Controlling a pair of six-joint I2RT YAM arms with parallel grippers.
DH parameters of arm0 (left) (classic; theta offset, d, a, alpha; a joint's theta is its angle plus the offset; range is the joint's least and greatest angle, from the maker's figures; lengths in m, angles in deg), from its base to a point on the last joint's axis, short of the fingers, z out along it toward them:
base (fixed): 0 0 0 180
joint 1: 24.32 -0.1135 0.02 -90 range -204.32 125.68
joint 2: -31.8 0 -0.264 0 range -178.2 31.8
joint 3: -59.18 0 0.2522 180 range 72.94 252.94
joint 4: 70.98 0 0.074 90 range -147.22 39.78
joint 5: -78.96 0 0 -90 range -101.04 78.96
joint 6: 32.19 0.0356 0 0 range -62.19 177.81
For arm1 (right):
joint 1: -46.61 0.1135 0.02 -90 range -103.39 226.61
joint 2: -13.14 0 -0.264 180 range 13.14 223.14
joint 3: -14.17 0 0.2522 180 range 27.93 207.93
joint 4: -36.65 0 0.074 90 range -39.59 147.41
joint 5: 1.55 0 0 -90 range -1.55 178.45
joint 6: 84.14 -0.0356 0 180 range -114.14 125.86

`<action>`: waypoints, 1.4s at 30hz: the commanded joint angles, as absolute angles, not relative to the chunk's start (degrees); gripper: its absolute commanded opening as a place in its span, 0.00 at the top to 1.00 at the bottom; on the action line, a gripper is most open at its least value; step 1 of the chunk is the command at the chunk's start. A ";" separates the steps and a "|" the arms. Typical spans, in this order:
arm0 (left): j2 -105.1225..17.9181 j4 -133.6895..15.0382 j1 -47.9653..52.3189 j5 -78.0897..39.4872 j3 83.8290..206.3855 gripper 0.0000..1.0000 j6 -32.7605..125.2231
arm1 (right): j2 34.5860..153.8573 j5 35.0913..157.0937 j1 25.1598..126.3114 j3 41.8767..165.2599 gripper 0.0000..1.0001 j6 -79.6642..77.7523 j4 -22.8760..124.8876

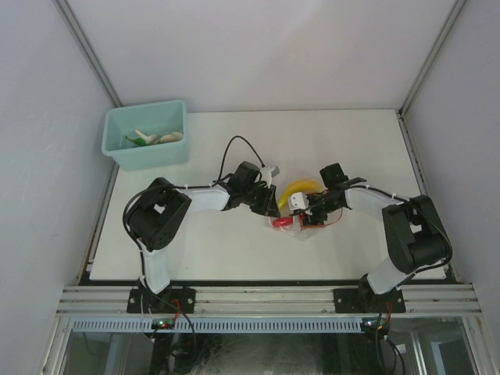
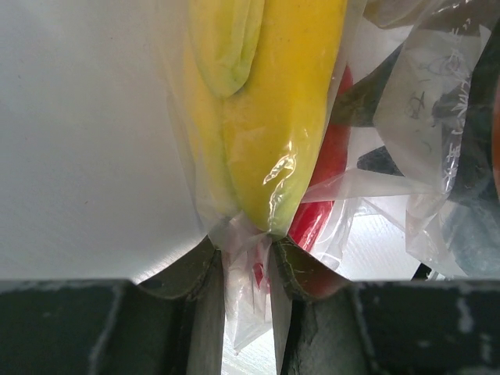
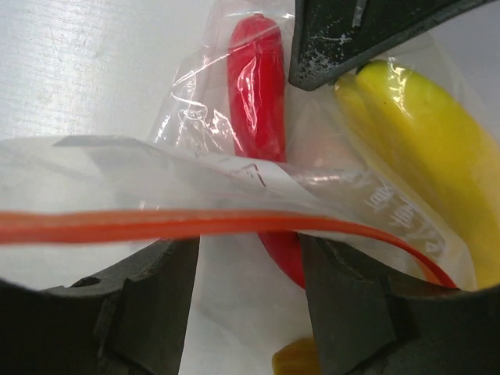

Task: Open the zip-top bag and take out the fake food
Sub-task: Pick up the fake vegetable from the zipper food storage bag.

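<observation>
The zip-top bag (image 1: 300, 212) lies mid-table between my two grippers. It holds a yellow banana (image 1: 299, 188) and a red piece (image 1: 281, 222). My left gripper (image 1: 273, 206) is shut on a bunched end of the clear bag film (image 2: 248, 258), just below the banana tip (image 2: 289, 117), with the red piece (image 2: 328, 168) beside it. My right gripper (image 1: 314, 209) is open at the bag's other end. Its jaws (image 3: 250, 269) stand apart under the red-orange zip strip (image 3: 156, 225). Beyond it the red piece (image 3: 258, 94) and the banana (image 3: 426, 133) show through the film.
A teal bin (image 1: 117, 152) stands at the back left corner and holds whitish pieces and a green piece (image 1: 141, 141). White walls close off the table at the back and sides. The left gripper's finger (image 3: 351, 39) shows at the top of the right wrist view.
</observation>
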State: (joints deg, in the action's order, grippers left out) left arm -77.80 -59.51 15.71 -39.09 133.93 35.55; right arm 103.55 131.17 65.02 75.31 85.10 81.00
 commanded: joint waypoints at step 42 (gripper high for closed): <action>-70.71 -51.78 13.18 -28.28 134.77 0.89 41.31 | 90.40 140.64 57.42 79.64 1.00 97.32 104.19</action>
